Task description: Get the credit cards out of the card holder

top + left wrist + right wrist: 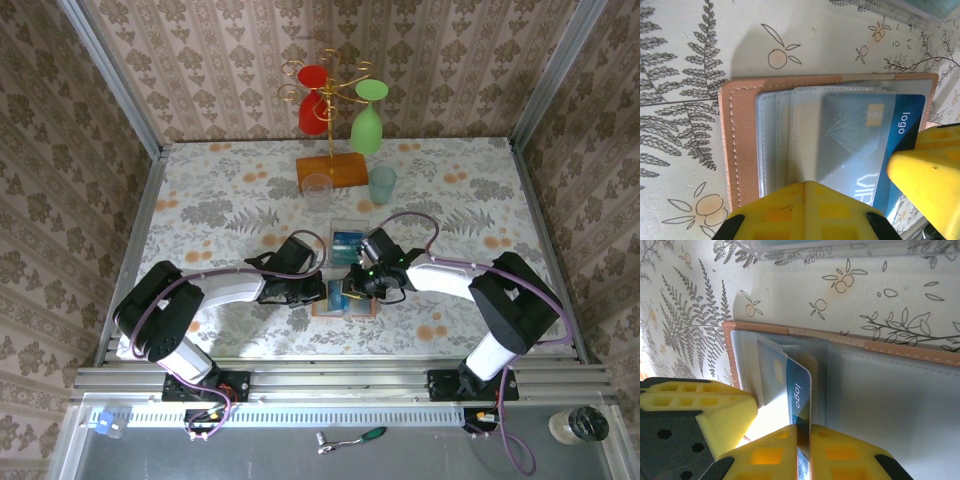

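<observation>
The salmon-brown card holder (322, 310) lies open on the table, its blue-grey pockets (775, 140) facing up. A blue credit card (902, 127) marked "logo" sticks partway out of a clear pocket. My right gripper (803, 432) is part open around the free edge of that card (799, 385). My left gripper (806, 185) is shut, and its joined tips rest on the pockets of the holder's left half (732, 347). In the top view the two grippers, left (318, 292) and right (352, 283), meet over the holder. The right gripper's yellow finger (930, 185) shows in the left wrist view.
A clear plastic box (350, 240) with teal cards inside stands just behind the holder. Farther back an orange-based rack (333, 168) carries a red glass (314, 105) and a green glass (367, 125). Two clear cups (318, 187) (382, 184) stand beside it.
</observation>
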You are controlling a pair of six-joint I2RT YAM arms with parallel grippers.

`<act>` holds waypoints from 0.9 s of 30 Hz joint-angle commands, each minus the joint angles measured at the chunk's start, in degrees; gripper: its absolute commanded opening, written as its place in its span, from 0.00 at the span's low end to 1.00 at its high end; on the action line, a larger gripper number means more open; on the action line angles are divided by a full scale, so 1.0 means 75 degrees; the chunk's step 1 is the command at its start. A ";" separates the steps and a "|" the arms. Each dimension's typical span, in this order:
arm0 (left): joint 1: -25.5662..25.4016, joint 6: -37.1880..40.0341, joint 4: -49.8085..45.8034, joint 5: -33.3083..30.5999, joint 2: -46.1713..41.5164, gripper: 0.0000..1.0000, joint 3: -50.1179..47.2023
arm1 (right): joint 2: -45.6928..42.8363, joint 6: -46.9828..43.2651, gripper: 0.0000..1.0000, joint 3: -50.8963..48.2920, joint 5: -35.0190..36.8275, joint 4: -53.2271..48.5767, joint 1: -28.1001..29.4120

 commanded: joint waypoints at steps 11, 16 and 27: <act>-0.0033 0.0119 -0.0251 -0.0122 0.0057 0.02 -0.0074 | -0.0289 -0.0264 0.11 -0.0154 0.0265 -0.0584 -0.0169; -0.0038 0.0101 -0.0248 -0.0130 0.0010 0.02 -0.0120 | -0.0512 -0.0440 0.09 -0.0105 0.0410 -0.0955 -0.0216; -0.0037 0.0078 -0.0263 -0.0154 -0.0175 0.02 -0.0207 | -0.1022 -0.1226 0.07 0.0478 0.0601 -0.2069 -0.0295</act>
